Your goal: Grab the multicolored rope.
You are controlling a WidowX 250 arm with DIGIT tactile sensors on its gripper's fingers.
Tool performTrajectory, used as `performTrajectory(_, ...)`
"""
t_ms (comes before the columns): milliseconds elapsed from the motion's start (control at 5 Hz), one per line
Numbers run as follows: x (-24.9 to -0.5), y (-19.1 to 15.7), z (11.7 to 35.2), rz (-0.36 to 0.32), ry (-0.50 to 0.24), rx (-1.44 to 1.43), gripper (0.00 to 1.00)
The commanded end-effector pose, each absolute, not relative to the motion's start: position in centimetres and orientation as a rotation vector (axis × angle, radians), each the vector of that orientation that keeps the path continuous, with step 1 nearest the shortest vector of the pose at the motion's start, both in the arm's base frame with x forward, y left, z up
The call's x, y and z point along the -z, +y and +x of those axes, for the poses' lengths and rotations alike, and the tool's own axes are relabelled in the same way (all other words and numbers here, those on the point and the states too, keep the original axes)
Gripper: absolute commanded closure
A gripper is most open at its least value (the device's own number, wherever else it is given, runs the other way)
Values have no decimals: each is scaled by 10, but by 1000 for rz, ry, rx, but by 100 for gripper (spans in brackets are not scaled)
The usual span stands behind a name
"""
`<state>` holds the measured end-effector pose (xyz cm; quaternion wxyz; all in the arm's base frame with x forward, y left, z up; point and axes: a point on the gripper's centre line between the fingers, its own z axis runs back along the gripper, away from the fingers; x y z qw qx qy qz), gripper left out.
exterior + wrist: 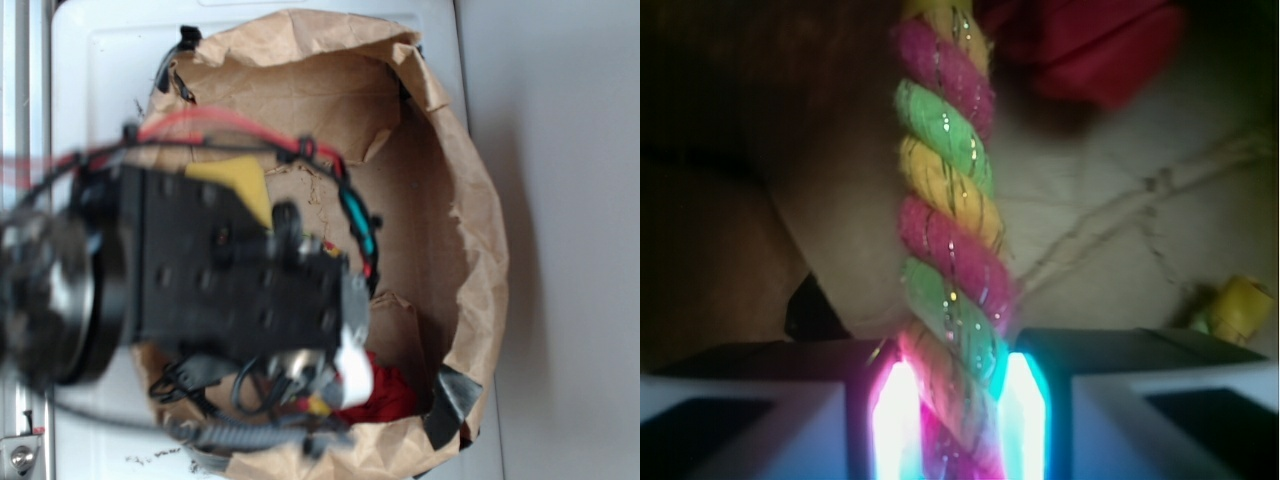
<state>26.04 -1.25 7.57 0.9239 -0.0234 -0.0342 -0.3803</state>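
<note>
A: Which step is in hand?

B: The grasp itself. In the wrist view the thick twisted rope of pink, yellow and green strands [948, 240] runs from 12 o'clock down between the fingers of the gripper [952, 420], which is closed narrow on it, pads touching both sides.

A: And next?

B: I judge a slow, straight lift out of the brown paper bag [470, 250], away from the red cloth [1090, 45] at 1 o'clock

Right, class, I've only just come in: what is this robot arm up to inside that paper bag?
The arm is reaching into a brown paper bag. In the wrist view its pincer has the multicolored rope between its two fingers, which appear closed against the rope's sides. The rope runs straight away from the pincer across the bag's floor. A red cloth lies at the far end, and a yellow sponge shows beyond the arm.
</note>
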Motion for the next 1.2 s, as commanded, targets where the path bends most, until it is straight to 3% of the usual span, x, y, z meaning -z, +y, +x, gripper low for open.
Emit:
performTrajectory(0,-145,21,272,102,-181,441,100)
performTrajectory(200,-161,27,275,123,-173,324,100)
performTrajectory(600,-189,27,271,60,-220,176,100)
performTrajectory(1000,-198,17,262,85,-233,128,100)
